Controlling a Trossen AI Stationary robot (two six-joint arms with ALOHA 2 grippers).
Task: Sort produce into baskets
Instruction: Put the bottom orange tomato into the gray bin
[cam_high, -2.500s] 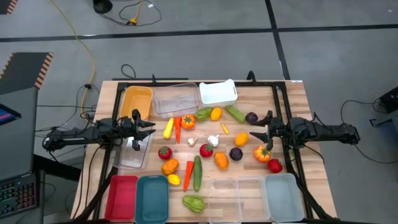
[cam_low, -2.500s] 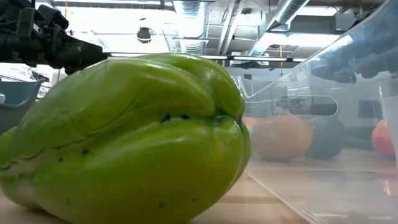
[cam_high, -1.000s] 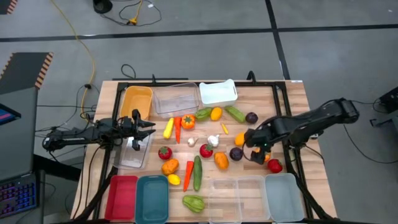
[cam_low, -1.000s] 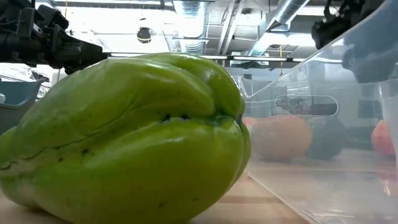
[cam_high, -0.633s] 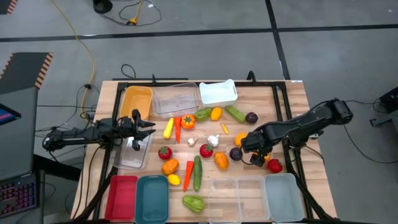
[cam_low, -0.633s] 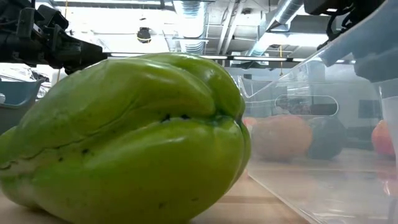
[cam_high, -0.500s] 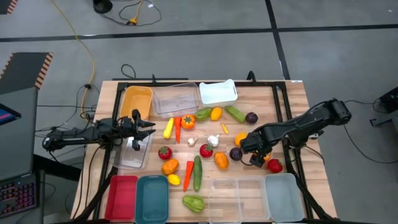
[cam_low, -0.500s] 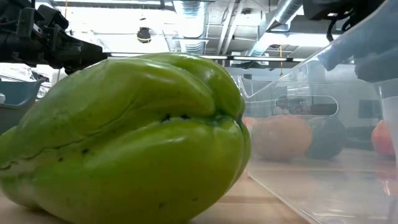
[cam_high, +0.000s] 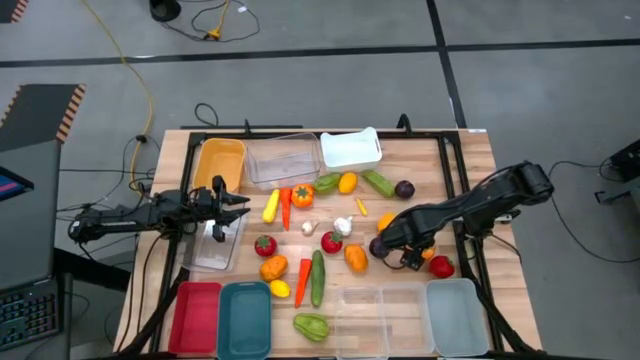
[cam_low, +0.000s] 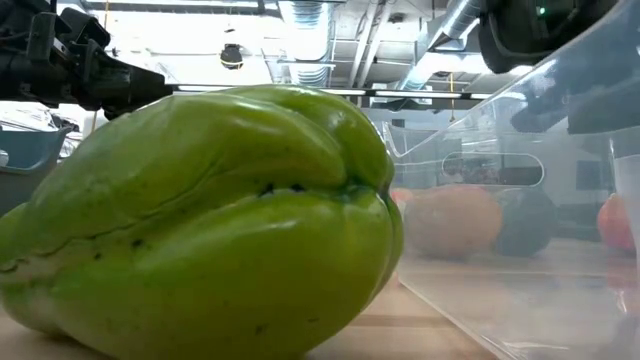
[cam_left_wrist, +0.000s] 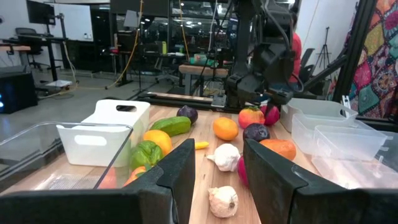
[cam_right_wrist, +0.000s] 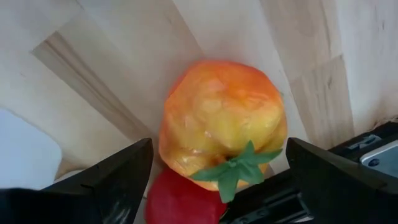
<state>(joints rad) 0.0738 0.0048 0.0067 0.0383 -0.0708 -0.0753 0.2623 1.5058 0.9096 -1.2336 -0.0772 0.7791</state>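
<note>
Produce lies loose on the middle of the wooden table (cam_high: 470, 150). My right gripper (cam_right_wrist: 219, 146) points steeply down over an orange-yellow pepper (cam_right_wrist: 224, 127) with a green stalk, near the table's right edge. It is open, with one finger on either side of the pepper, and I see no touch. The arm mostly covers that pepper (cam_high: 428, 253) in the high view. A red fruit (cam_high: 441, 266) lies against the pepper. My left gripper (cam_high: 236, 208) waits level above a clear basket (cam_high: 213, 250) at the left, open by a narrow gap, holding nothing.
Orange (cam_high: 220, 163), clear (cam_high: 280, 160) and white (cam_high: 350, 148) baskets line the far edge. Red (cam_high: 195, 318), teal (cam_high: 244, 320), clear (cam_high: 385, 318) and pale blue-grey (cam_high: 457, 315) baskets line the near edge. A dark purple fruit (cam_high: 378, 247) lies just left of my right gripper. A green vegetable (cam_low: 200, 230) fills the low view.
My right gripper has come down toward the orange-yellow pepper, shifting toward the table's near edge, and has tipped more steeply downward. Its fingers have opened wider. The produce has not moved.
</note>
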